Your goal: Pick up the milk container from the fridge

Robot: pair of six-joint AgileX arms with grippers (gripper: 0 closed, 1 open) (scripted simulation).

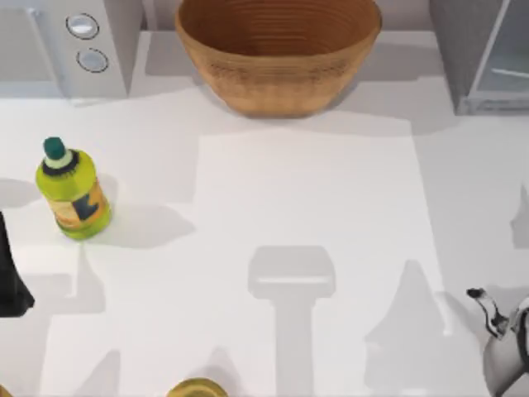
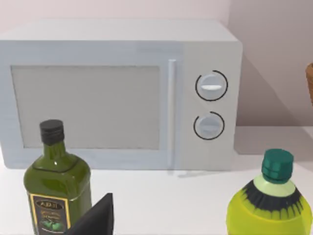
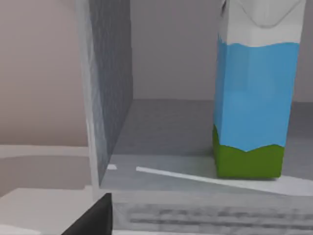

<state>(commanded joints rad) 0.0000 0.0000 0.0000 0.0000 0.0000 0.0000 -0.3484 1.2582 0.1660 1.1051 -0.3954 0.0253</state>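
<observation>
Our right gripper [image 1: 488, 310] is out of the top view, and honestly we can't tell whether its fingers are apart or together; just one dark tip [image 3: 90, 219] pokes into its own wrist view. It's aimed at the fridge [image 3: 105, 93], which makes sense, since that's where the goods are. The wrist camera looks straight into the grey interior, so the door seems to be out of the way. The milk container [image 3: 252, 103] stands upright on the fridge floor, towards one side and clear of the side wall that shows, white top, blue panels, green band at the base. From above, the fridge [image 1: 483, 58] is in the far right corner; we reckon we're at the approach stage, nothing grabbed yet.

Our left gripper [image 1: 12, 273] is parked at the table's left edge, same deal, fingers can't be judged. Its camera faces the microwave [image 2: 117, 93] with two knobs, plus a dark olive oil bottle [image 2: 56, 191] and the yellow-green bottle [image 1: 73, 190], which isn't our target. A wooden bowl [image 1: 277, 54] sits at the back middle. The right arm is closer, so it's the obvious pick.
</observation>
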